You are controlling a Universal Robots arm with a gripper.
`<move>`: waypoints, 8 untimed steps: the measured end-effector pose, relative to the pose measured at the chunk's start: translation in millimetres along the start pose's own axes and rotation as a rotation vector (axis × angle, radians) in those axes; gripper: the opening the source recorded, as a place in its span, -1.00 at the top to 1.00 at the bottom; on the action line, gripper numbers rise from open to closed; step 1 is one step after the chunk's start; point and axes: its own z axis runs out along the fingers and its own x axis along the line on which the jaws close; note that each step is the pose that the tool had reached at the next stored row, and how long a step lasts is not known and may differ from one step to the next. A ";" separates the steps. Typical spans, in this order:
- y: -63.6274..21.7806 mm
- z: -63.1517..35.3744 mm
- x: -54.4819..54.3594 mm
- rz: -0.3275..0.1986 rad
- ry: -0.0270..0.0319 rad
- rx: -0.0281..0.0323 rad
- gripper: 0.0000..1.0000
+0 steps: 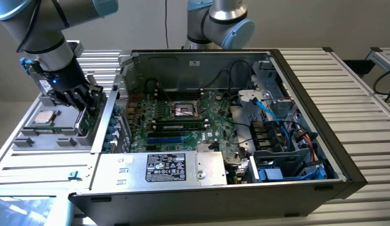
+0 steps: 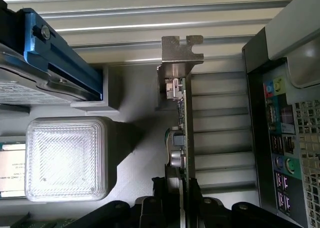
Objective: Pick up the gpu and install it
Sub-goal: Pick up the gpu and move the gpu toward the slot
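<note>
Ribbed aluminium slat table (image 1: 364,94), open black PC case (image 1: 308,188) centre frame, matte grey tray (image 1: 31,141) at the exterior view's left, gpu (image 2: 188,118) on edge there, silver bracket (image 2: 176,63), gripper (image 2: 182,185) straddling it, grip cannot be told.

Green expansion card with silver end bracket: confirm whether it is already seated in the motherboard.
No, the green expansion card stands on edge in the grey plastic tray outside the black computer case, under the gripper.
</note>
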 end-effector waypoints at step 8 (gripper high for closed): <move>2.7 -31.2 -0.1 0.000 -0.0010 0.0027 0.42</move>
